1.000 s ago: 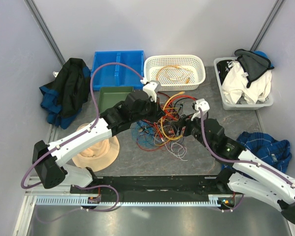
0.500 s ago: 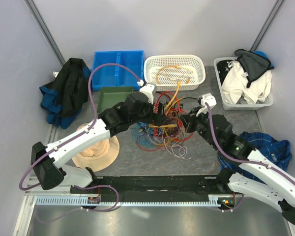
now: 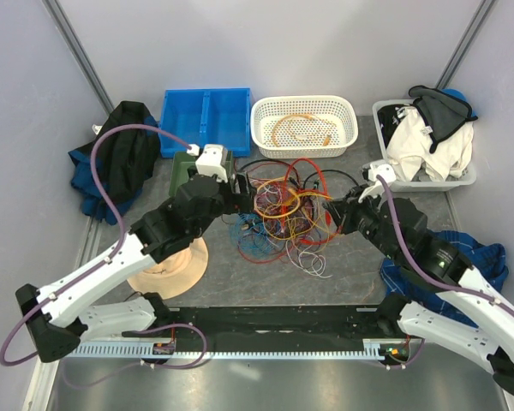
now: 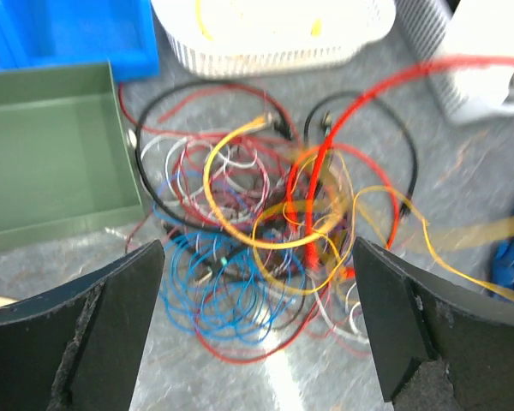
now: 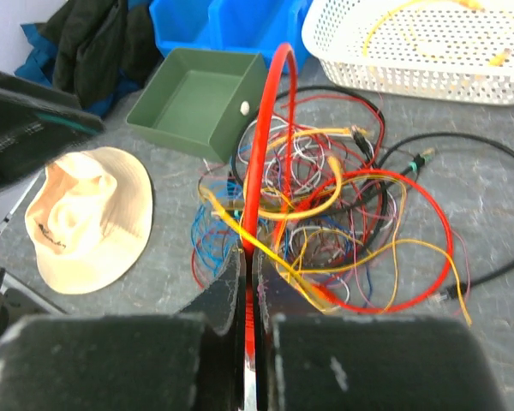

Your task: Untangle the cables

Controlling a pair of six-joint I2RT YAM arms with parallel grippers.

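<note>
Grey worktop point(image 3: 351, 274), walled on three sides. From above, the cables point(image 3: 283, 214) lie tangled just in front of the white basket point(image 3: 304, 124), between the left claw point(image 3: 242, 190) and the right claw point(image 3: 337, 214).

Left wrist: the claw is spread wide, seemingly empty through the blur, and faces the tangle.

Right wrist: the claw is pinched on a red cable point(image 5: 255, 171), so the step looks like freeing one strand. Next, draw it away from the basket, toward the open near side.
</note>
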